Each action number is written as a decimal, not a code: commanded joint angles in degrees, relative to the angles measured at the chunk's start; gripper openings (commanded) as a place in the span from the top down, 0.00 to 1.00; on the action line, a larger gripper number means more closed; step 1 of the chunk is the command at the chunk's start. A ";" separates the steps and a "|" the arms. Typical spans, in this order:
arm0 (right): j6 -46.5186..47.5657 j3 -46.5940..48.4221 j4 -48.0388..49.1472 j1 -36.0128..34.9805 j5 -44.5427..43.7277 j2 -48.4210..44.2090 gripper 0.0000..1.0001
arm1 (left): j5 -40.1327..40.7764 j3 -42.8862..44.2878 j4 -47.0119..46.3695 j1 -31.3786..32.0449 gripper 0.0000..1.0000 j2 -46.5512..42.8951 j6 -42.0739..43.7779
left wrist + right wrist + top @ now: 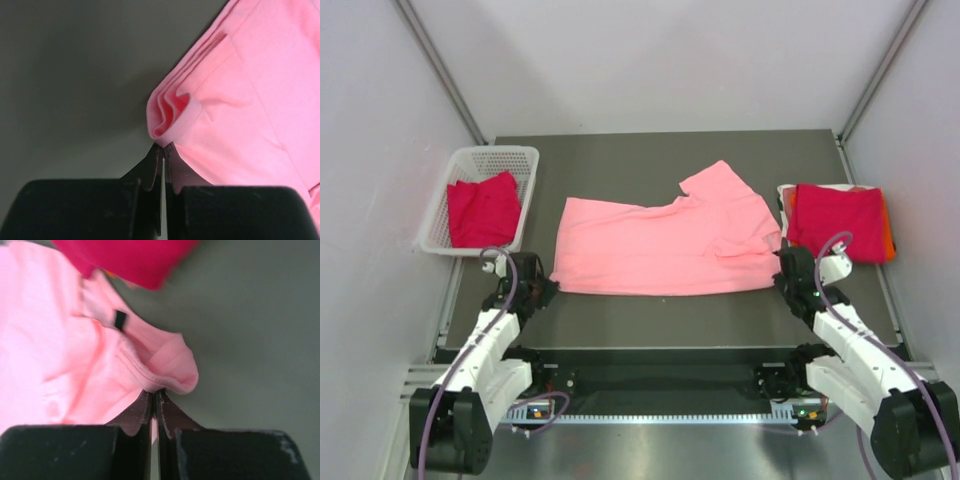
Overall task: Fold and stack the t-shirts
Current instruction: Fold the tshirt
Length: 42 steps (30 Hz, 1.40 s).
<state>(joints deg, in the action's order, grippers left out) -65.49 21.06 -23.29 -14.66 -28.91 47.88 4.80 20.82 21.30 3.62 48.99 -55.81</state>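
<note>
A light salmon-pink t-shirt (670, 240) lies spread across the middle of the dark table, folded lengthwise. My left gripper (542, 290) is shut on its near left corner; in the left wrist view the fingertips (163, 148) pinch the bunched pink cloth (240, 100). My right gripper (782, 268) is shut on its near right corner; in the right wrist view the tips (156, 392) pinch the hem of the pink shirt (65, 350). A folded crimson t-shirt (838, 220) lies at the right on orange and white ones. Another crimson shirt (482, 208) lies in the basket.
A white mesh basket (485, 160) stands at the table's left edge. The stack of folded shirts sits close to the right wall. A crimson shirt edge (125, 257) shows at the top of the right wrist view. Grey walls enclose the table.
</note>
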 commanded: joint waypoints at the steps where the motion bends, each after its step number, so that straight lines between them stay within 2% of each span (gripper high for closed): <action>1: 3.78 10.91 0.78 -0.73 -4.67 3.00 1.00 | 1.70 6.23 -3.29 -0.37 1.00 3.38 0.70; 5: 9.50 26.98 -2.80 -0.64 -4.58 9.06 1.00 | 5.21 23.07 3.64 -0.72 1.00 8.04 2.90; 6: 11.68 33.54 -4.03 -0.64 -4.75 10.64 1.00 | 5.48 25.74 6.01 -0.89 1.00 9.44 3.95; 7: 12.49 36.13 -6.48 -0.72 -5.02 11.01 1.00 | 5.92 29.94 7.25 -1.07 1.00 10.06 4.30; 9: 14.33 38.61 -8.34 -0.72 -6.33 10.66 1.00 | 6.45 31.91 9.45 -1.16 1.00 10.94 5.01; 11: 12.77 35.74 -9.32 -0.64 -7.48 9.35 1.00 | 6.19 29.21 8.94 -1.16 1.00 10.43 5.10; 16: 6.00 16.94 -9.50 -0.29 -4.24 1.18 1.00 | 4.26 14.38 4.46 -1.16 1.00 4.81 3.87; 21: 3.45 4.81 -9.93 -0.29 -0.90 -8.48 1.00 | 3.11 8.63 5.06 -1.16 1.00 0.50 4.66; 30: 2.21 -2.51 -12.57 -0.46 1.83 -12.63 1.00 | 2.23 4.76 7.09 -1.16 1.00 -5.84 5.01; 42: 1.07 -2.25 -15.73 -0.37 0.43 -13.59 1.00 | 1.09 3.62 10.16 -1.16 1.00 -7.33 4.05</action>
<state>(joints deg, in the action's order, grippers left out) -63.66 17.89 -37.08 -14.90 -25.98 35.31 5.56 25.71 30.26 2.98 43.24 -51.72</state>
